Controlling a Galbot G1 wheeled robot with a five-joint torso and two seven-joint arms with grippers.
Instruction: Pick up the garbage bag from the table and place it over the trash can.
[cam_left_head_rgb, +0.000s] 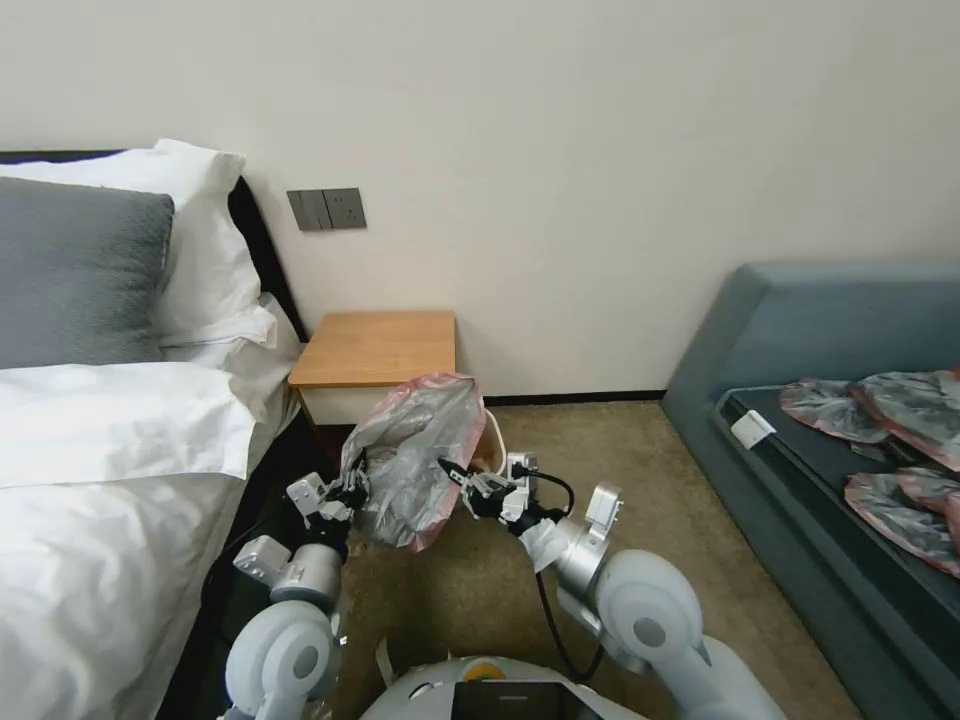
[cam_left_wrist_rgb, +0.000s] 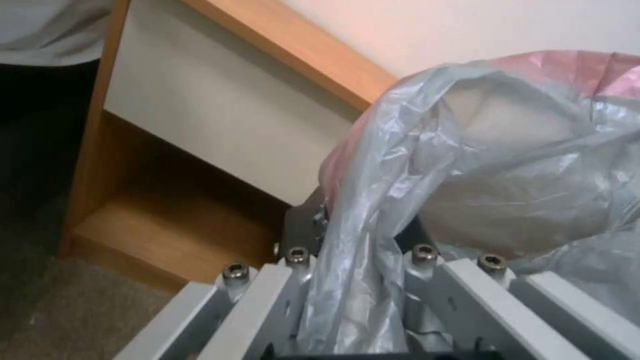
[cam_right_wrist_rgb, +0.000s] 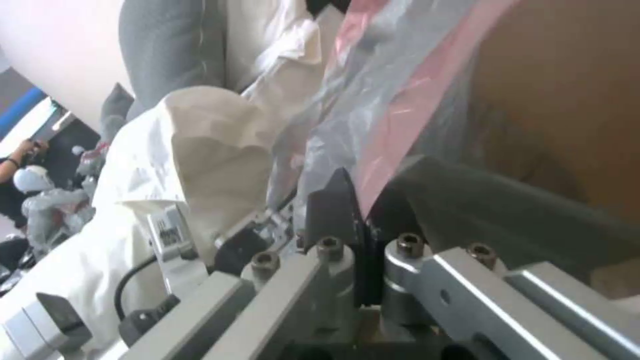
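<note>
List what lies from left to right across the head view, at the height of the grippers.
Bed → left gripper → garbage bag → right gripper → carpet → sofa.

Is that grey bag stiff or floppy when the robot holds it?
Probably floppy: the garbage bag sags and crinkles between the left claw and right claw. Likely very light, since it billows open. It looks thin, so it might tear.
</note>
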